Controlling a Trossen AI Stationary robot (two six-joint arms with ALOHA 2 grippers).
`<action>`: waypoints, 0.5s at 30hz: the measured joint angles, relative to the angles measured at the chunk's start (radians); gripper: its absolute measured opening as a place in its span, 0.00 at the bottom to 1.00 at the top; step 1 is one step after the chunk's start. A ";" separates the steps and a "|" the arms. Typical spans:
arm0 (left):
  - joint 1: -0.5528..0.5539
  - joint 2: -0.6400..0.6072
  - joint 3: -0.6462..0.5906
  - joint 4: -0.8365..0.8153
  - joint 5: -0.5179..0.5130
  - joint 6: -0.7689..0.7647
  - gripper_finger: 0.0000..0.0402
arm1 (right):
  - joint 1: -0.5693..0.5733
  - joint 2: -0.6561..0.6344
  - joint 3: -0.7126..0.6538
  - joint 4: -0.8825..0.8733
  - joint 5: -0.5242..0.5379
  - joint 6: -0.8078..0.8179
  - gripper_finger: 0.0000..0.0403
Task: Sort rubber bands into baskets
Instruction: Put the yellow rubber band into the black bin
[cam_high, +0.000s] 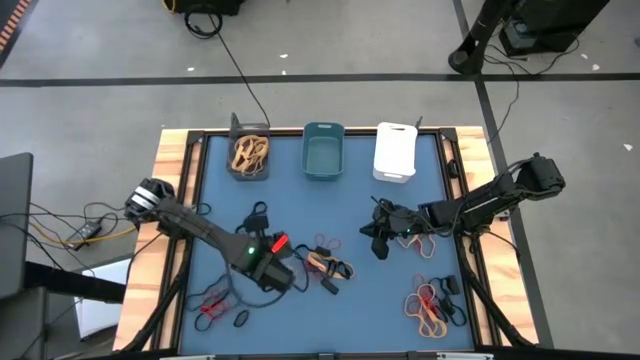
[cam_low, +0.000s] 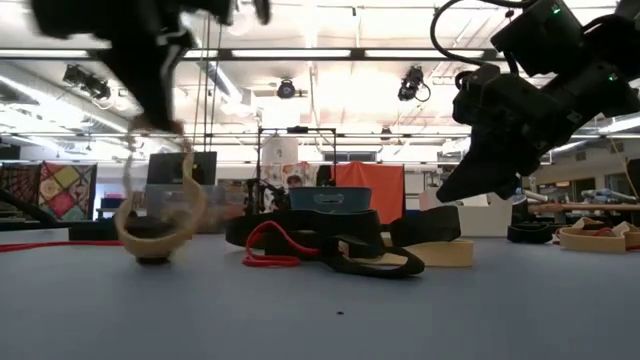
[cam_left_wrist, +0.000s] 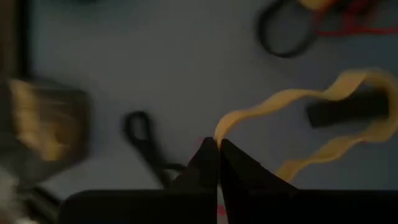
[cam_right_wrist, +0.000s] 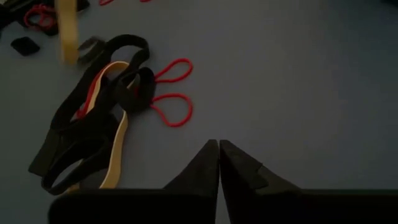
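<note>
My left gripper (cam_left_wrist: 219, 142) is shut on a tan rubber band (cam_left_wrist: 348, 118) above the blue mat, left of centre (cam_high: 283, 275). In the low view the band (cam_low: 160, 215) hangs as a loop below the blurred fingers. My right gripper (cam_high: 378, 248) is shut with nothing in it and hovers over bare mat (cam_right_wrist: 219, 146), right of the centre pile of black, tan and red bands (cam_right_wrist: 93, 124). Three baskets stand along the far edge. The dark grey one (cam_high: 248, 150) holds tan bands; beside it stand the teal one (cam_high: 323, 152) and the white one (cam_high: 395, 152). My left gripper pinches the tan band at one spot on its strip (cam_left_wrist: 217, 134) between the two fingertips, coming steeply from above. The rest of the loop hangs slack below the fingers. I cannot tell whether its lower end (cam_low: 150, 240) still touches the mat.
Loose bands lie in clusters near the front left (cam_high: 215, 305), the front right (cam_high: 432, 305), the centre (cam_high: 325, 262) and under my right arm (cam_high: 420, 240). A single black band (cam_high: 255, 215) lies behind my left arm. Black rails (cam_high: 170, 200) frame the mat.
</note>
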 joint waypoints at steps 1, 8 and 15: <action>0.015 0.000 0.019 -0.025 -0.015 0.013 0.02 | 0.003 0.000 0.000 0.000 0.001 0.000 0.06; 0.146 -0.001 0.136 -0.048 -0.033 0.217 0.02 | 0.016 0.000 0.000 0.000 0.000 -0.011 0.03; 0.272 -0.001 0.239 -0.049 -0.031 0.373 0.01 | 0.016 0.000 0.000 0.000 0.000 -0.021 0.07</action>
